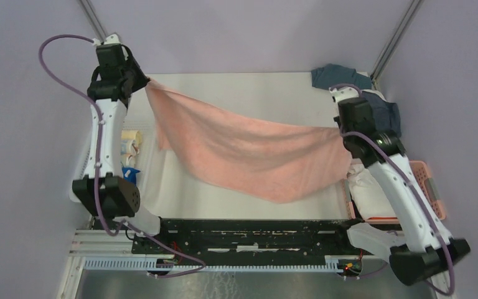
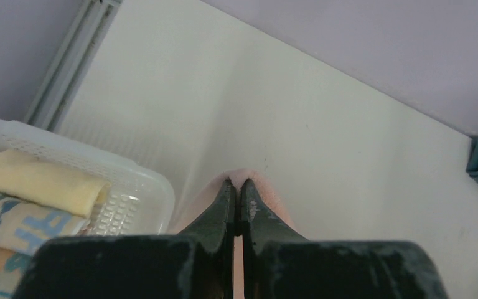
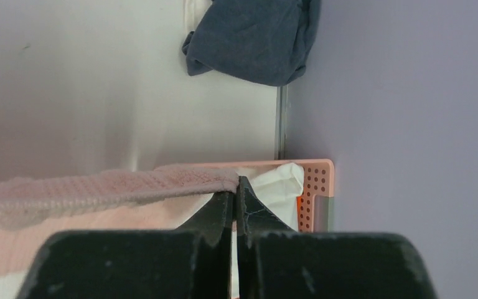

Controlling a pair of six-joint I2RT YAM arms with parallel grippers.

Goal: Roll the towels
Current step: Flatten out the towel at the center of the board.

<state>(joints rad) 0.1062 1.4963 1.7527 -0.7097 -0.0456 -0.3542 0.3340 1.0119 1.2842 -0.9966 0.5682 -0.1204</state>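
Pink towel (image 1: 249, 156), clamped by left gripper (image 1: 144, 81) and right gripper (image 1: 340, 129), sags — lowering both evenly, taut, should lay it flat.

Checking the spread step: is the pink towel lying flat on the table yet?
No, the pink towel hangs stretched between the left gripper and right gripper, sagging in the middle.

The towel (image 1: 249, 156) is showing plain salmon pink against the white counter (image 1: 255, 93) — the far heap (image 3: 249, 37) is showing dark navy; the white lattice basket (image 2: 143, 187) is holding a cream roll (image 2: 40, 180) and a blue-printed cloth (image 2: 12, 221).
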